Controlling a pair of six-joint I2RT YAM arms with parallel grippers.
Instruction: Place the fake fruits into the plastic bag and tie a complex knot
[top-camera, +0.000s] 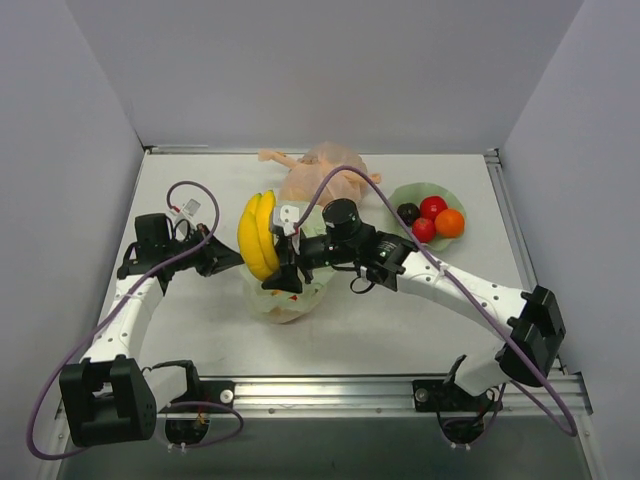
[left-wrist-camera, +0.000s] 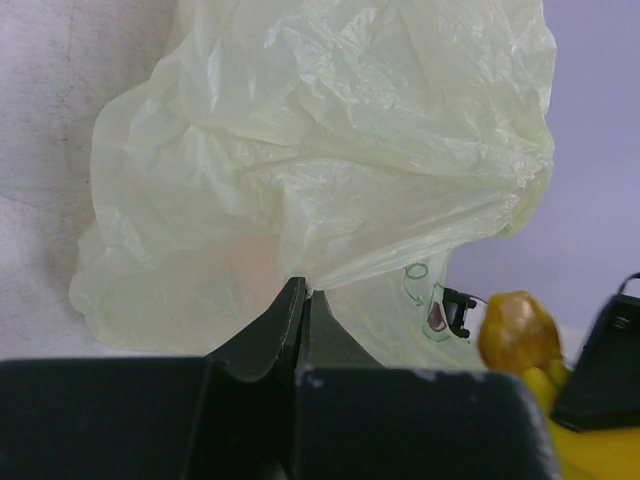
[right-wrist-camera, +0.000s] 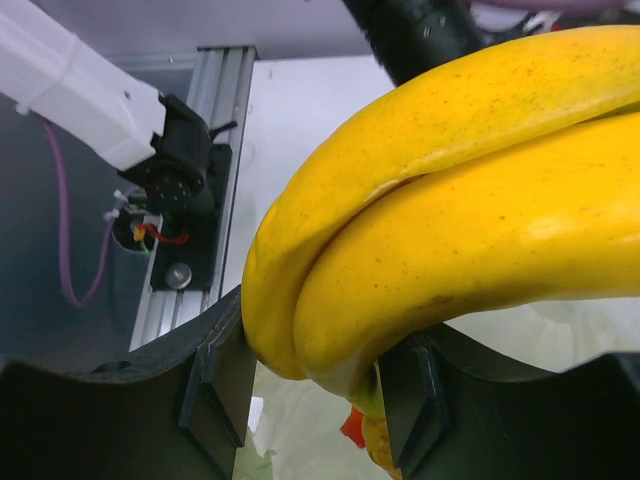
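My right gripper (top-camera: 283, 276) is shut on the stem end of the yellow bananas (top-camera: 258, 234) and holds them over the open pale green plastic bag (top-camera: 287, 303). In the right wrist view the bananas (right-wrist-camera: 450, 220) sit between the jaws of the right gripper (right-wrist-camera: 315, 390), with the bag (right-wrist-camera: 295, 435) and a red shape (right-wrist-camera: 352, 428) below. My left gripper (top-camera: 224, 258) is shut on the bag's left edge; in the left wrist view the left gripper (left-wrist-camera: 303, 292) pinches the bag (left-wrist-camera: 320, 150). Two red fruits (top-camera: 433, 207), an orange one (top-camera: 450, 222) and a dark one (top-camera: 408, 212) lie in a green dish (top-camera: 425, 189).
A peach-orange knotted bag (top-camera: 325, 175) lies at the back centre, just behind the right wrist. The dish stands at the back right. White walls close in the table on three sides. A metal rail (top-camera: 350, 390) runs along the near edge.
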